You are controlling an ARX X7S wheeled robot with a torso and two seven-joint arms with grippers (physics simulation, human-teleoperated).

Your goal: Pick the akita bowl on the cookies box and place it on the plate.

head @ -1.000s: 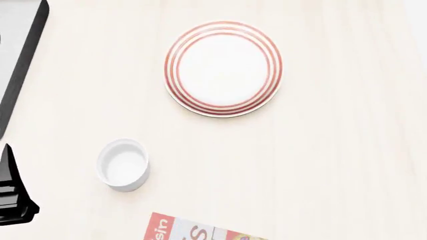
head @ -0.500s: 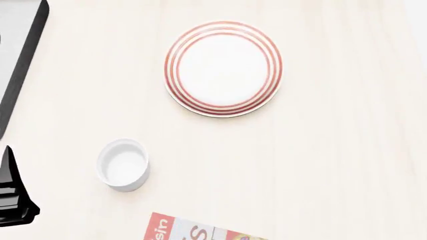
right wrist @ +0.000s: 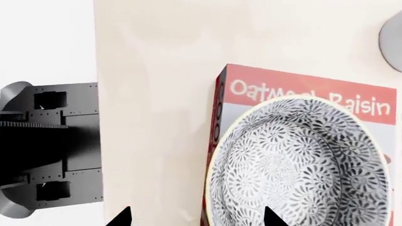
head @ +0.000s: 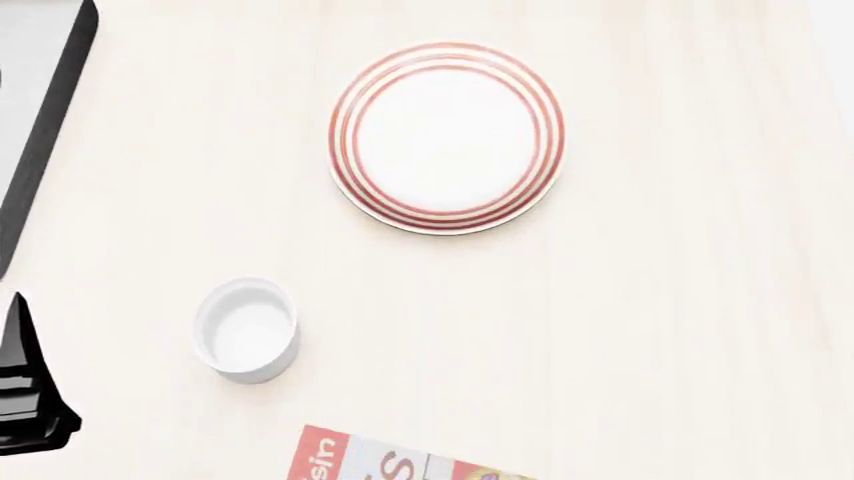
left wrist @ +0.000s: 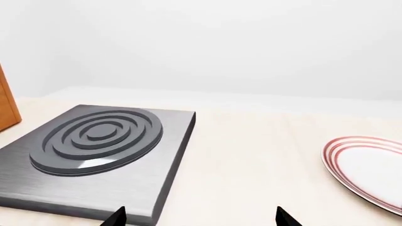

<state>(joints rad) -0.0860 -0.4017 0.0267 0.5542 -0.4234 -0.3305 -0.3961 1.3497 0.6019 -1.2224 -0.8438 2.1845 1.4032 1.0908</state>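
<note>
The akita bowl point(right wrist: 301, 165), patterned black and white, sits on the red-and-white cookies box point(right wrist: 295, 89) lettered "Oatmeal Raisin". My right gripper point(right wrist: 197, 219) is open just short of it. One fingertip point(right wrist: 273, 217) shows against the bowl, the other point(right wrist: 122, 217) against bare table, with the bowl's rim between them. The plate point(head: 447, 137), white with red rings, lies empty at the far middle of the table, and its edge shows as the plate point(left wrist: 367, 172) in the left wrist view. My left gripper point(left wrist: 201, 219) is open and holds nothing. Only a corner of the cookies box point(head: 400, 462) reaches the head view.
A small white cup point(head: 246, 330) stands left of the box. A grey stove slab point(left wrist: 94, 155) with a ringed burner lies at the far left, seen as the stove slab point(head: 34, 90) in the head view. My left arm point(head: 27, 390) shows at the left edge. The robot's dark base point(right wrist: 50, 146) lies beyond the table edge.
The black part of my left arm has sunk very slightly at the head view's left edge. Plate, cup and box have not moved.
</note>
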